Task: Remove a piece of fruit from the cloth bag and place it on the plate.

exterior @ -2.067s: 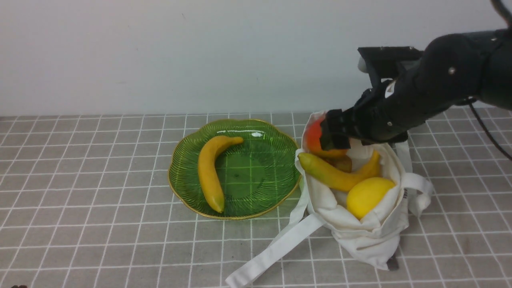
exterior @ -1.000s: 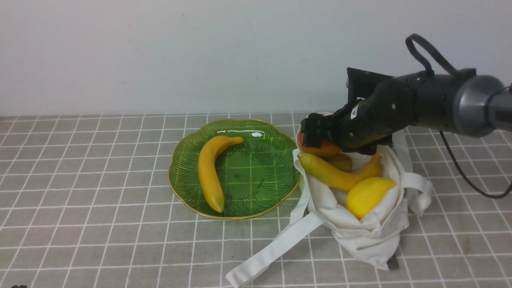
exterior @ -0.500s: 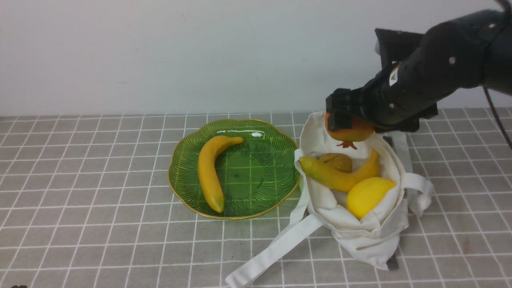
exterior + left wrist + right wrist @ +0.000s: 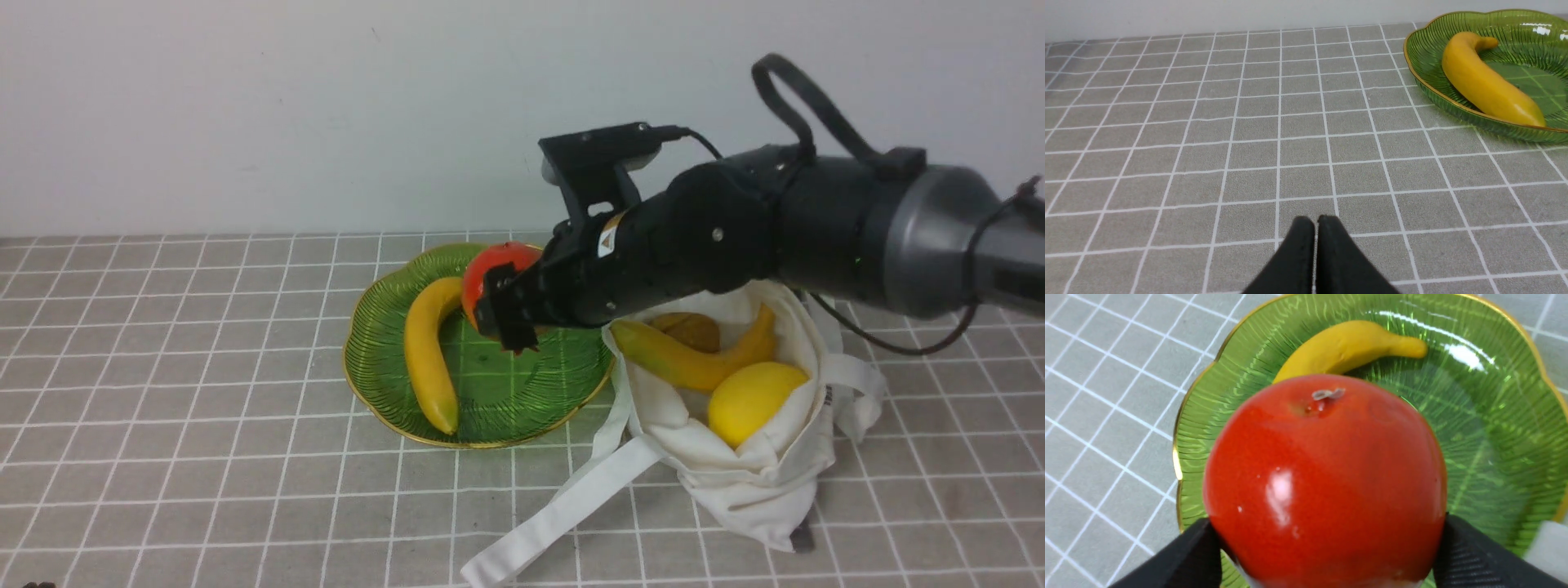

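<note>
My right gripper (image 4: 500,310) is shut on the piece of fruit (image 4: 490,271), a glossy red-orange pomegranate, and holds it just above the middle of the green plate (image 4: 532,390). In the right wrist view the pomegranate (image 4: 1327,482) fills the space between both black fingers (image 4: 1202,551), with the ribbed plate (image 4: 1494,428) under it. The off-white cloth bag (image 4: 751,482) lies open to the right of the plate. My left gripper (image 4: 1315,220) is shut and empty, low over the checked cloth, left of the plate (image 4: 1425,45).
A yellow banana (image 4: 424,351) lies on the plate's left half. Inside the bag are another banana (image 4: 694,359), a lemon (image 4: 751,400) and a brown round thing (image 4: 690,327). A long white strap (image 4: 563,506) trails toward the front edge.
The right gripper has lifted the pomegranate out of the bag and carried it left, to above the plate. The bag, the plate and the banana on it have stayed put.
</note>
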